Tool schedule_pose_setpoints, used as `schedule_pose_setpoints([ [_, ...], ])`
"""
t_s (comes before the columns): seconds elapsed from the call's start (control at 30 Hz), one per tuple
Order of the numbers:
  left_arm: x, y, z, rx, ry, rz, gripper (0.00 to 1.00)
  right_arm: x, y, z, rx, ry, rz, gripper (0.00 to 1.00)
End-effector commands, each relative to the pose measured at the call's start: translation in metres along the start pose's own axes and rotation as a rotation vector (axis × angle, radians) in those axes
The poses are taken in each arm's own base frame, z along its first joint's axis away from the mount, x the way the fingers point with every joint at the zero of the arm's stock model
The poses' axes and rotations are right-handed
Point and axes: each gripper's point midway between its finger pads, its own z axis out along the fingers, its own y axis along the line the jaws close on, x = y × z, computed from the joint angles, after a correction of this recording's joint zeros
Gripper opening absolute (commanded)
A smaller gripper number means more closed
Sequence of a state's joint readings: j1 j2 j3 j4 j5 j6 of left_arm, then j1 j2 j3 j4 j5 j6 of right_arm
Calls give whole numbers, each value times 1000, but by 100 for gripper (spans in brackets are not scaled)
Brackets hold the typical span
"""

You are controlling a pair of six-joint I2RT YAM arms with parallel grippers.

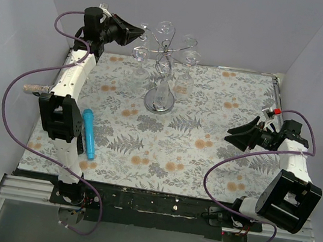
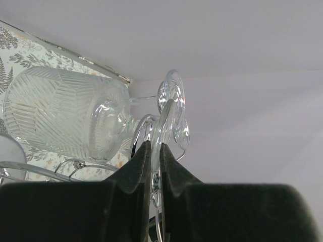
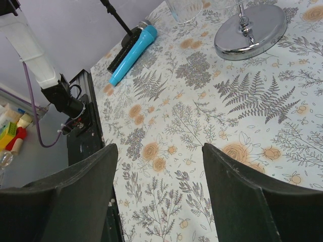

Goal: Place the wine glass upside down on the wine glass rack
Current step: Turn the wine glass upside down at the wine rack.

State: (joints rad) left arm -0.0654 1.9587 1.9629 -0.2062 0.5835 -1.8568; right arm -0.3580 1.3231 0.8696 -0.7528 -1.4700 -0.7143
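Observation:
The wine glass rack (image 1: 162,66) stands at the back middle of the table on its round mirrored base (image 1: 158,102), with several clear glasses hanging upside down from its curled arms. My left gripper (image 1: 139,33) is raised at the rack's upper left arm. In the left wrist view it (image 2: 155,145) is shut on the thin foot of a wine glass (image 2: 162,123), seen edge-on. A cut-glass bowl (image 2: 65,113) and the rack's wire curls (image 2: 144,126) lie just beyond. My right gripper (image 1: 238,137) is open and empty low at the right, also in its wrist view (image 3: 160,166).
A blue microphone-shaped object (image 1: 88,133) lies on the floral cloth by the left arm, and shows in the right wrist view (image 3: 133,48). The rack's base (image 3: 250,30) shows there too. White walls close in the table at the back and both sides.

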Motion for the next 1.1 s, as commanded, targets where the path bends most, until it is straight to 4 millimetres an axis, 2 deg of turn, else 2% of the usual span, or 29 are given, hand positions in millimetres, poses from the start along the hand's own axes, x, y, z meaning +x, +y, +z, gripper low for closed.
schedule_pose_setpoints([
  [0.0,-18,-53,-25,116,-74,76,0,-18,9,1,-54,-51,-47,76],
  [0.5,-7,-55,-50,133,-61,84,0,-18,9,1,-54,-51,-47,76],
  [1.07,9,-50,-61,139,-19,80,0,-18,10,1,-52,-50,-53,76],
])
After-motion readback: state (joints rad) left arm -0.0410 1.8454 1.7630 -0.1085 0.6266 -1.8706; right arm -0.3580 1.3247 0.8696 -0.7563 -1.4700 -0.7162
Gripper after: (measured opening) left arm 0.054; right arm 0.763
